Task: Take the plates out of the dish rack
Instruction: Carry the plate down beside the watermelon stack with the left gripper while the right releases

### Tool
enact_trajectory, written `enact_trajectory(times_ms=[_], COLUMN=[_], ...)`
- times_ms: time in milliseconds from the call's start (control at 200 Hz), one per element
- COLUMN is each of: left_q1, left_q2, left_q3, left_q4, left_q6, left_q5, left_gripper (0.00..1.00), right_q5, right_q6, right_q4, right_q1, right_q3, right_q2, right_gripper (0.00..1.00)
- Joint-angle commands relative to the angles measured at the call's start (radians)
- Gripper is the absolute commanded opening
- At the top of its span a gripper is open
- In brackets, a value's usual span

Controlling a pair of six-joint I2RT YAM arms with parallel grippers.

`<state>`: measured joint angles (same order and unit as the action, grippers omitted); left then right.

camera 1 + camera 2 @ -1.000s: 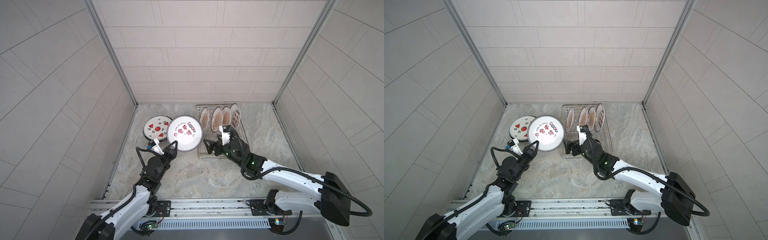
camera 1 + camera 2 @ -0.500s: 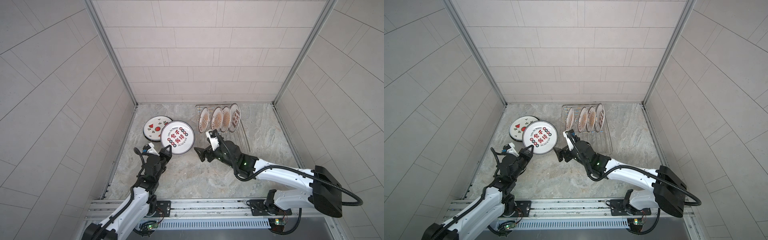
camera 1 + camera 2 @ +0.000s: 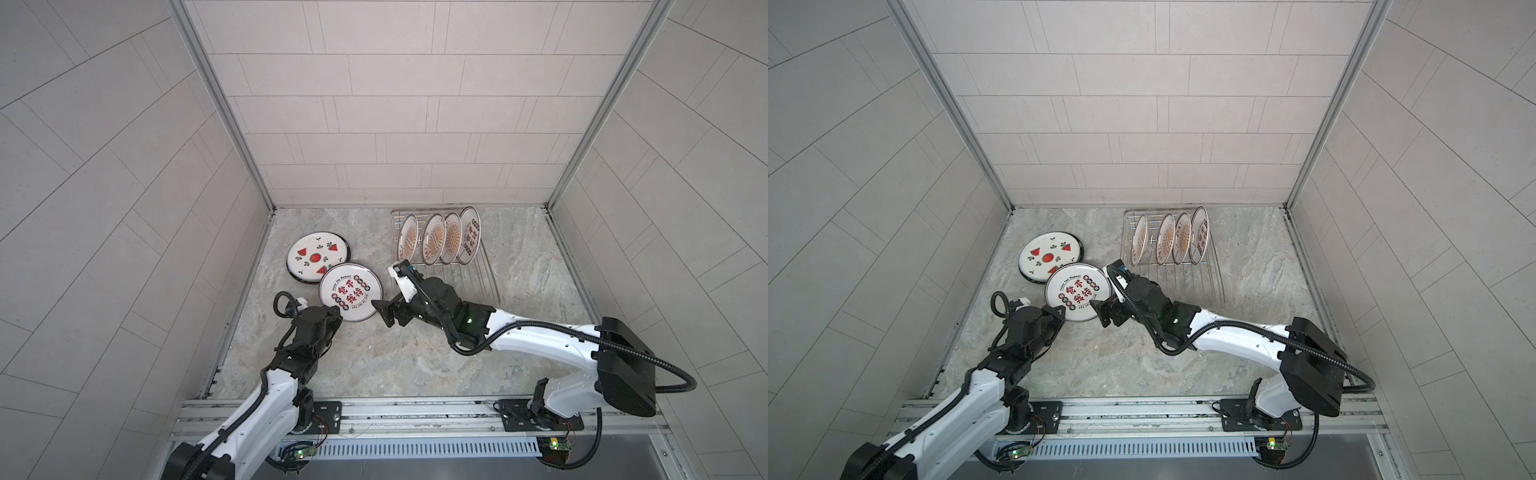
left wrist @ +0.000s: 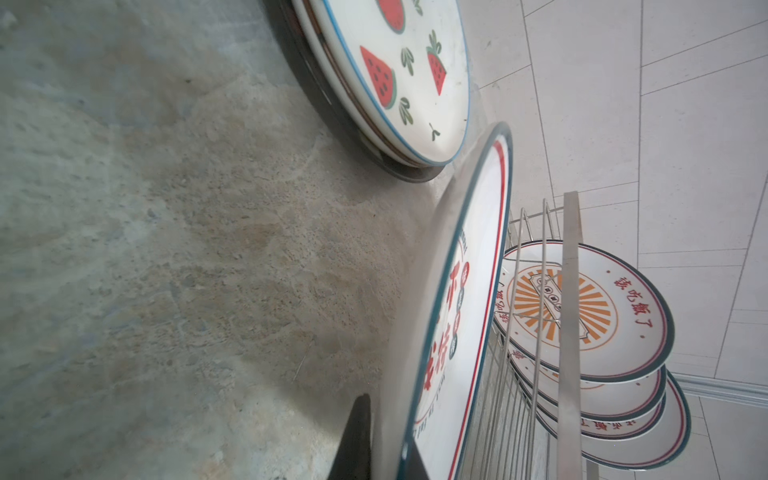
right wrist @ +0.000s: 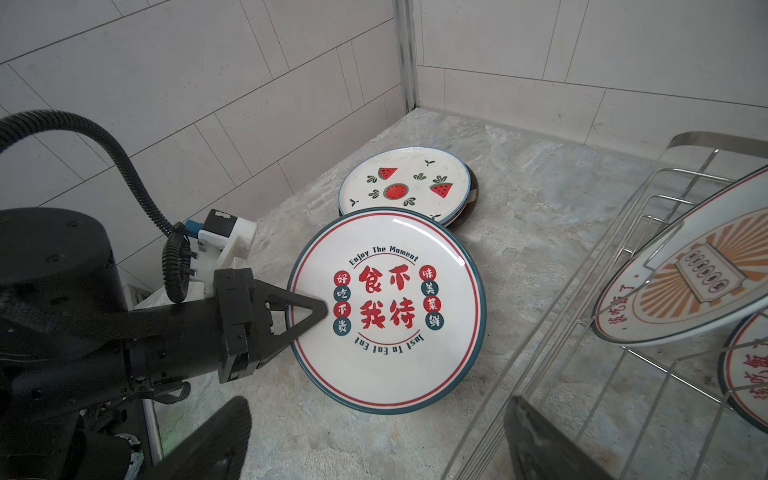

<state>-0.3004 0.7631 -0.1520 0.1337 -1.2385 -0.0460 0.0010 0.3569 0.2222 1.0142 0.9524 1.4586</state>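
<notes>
Red-character plate (image 3: 351, 292) tilted beside watermelon plate stack (image 3: 318, 257); four plates (image 3: 433, 244) upright in dish rack (image 3: 471, 282).

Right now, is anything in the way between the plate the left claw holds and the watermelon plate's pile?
Nothing visible. The left gripper pinches the lettered plate by its rim; its far edge sits close beside the watermelon plate.

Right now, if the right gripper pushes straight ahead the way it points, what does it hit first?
Most likely the near rim of the red-character plate, which the left gripper holds. It sits dead ahead of the right gripper, fingers open. Depth is hard to judge.
</notes>
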Motion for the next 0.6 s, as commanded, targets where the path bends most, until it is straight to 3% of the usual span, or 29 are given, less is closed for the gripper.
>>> enact_trajectory(times_ms=[0,595], left_q1=[0.006,0.005], left_q2=[0.048,0.265], left_q3=[-0.032,-0.037], left_q4=[0.038,0.113], left_q6=[-0.056,-0.136], left_q5=[0.008,0.082], left_gripper=[0.00,0.02], right_q5=[-0.004,0.055], right_q6=[-0.026,-0.021], right_q4=[-0.043,-0.113], right_q1=[0.022,0.024], right_q3=[0.031,0.080], right_q2=[0.010,0.056], right_gripper=[0.97,0.97])
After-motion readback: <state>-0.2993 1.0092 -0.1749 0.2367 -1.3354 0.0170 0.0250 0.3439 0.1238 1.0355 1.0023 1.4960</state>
